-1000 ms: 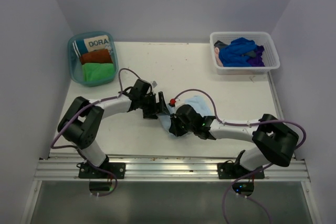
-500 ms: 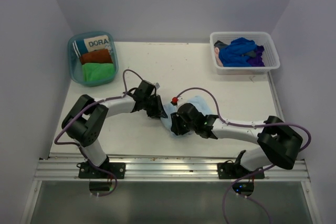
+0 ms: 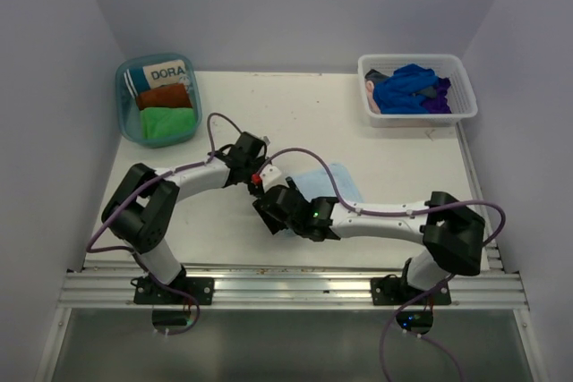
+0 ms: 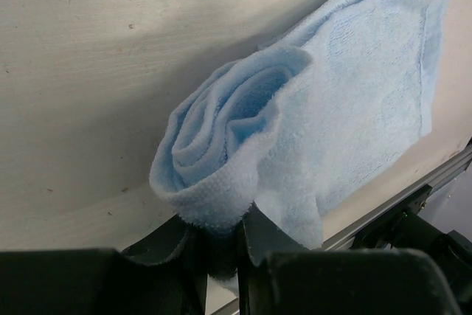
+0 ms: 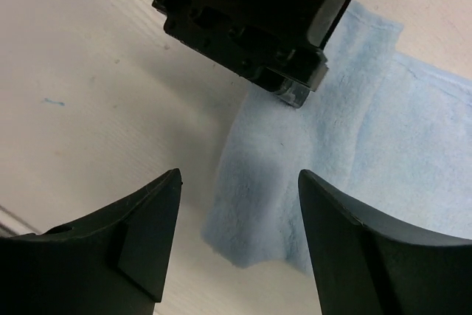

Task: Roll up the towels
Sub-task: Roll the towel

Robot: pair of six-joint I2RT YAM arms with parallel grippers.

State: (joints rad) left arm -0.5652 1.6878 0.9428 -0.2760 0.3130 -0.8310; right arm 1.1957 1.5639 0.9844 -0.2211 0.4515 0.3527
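A teal tub (image 3: 119, 96) with the DORA item (image 3: 167, 72) sits back-left on the table (image 3: 304, 123); a white basket (image 3: 419, 119) sits back-right.

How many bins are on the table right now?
2. A teal tub sits at the far left, and a white basket at the far right. The arms could hide little, so another bin seems unlikely.
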